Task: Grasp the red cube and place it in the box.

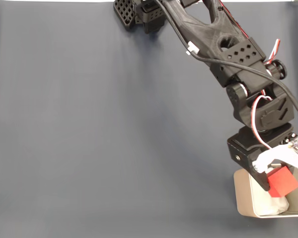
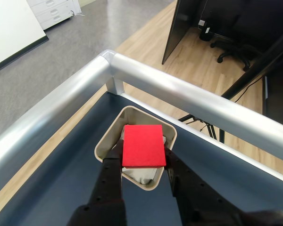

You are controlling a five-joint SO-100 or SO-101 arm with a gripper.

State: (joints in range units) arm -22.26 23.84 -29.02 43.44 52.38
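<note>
Red cube point(image 2: 142, 145), plain and flat-faced, sits clamped between the black fingers point(image 2: 114, 162) above the beige box point(image 2: 106, 141).

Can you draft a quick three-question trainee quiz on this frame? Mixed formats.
1. True or false: the gripper is shut on the red cube.
2. In the wrist view, the cube is held: A) above the box B) beside the box on the mat C) outside the table rail.
3. Fill in: the lining inside the box is ____ in colour.

Key: 1 true; 2 A; 3 white.
</note>
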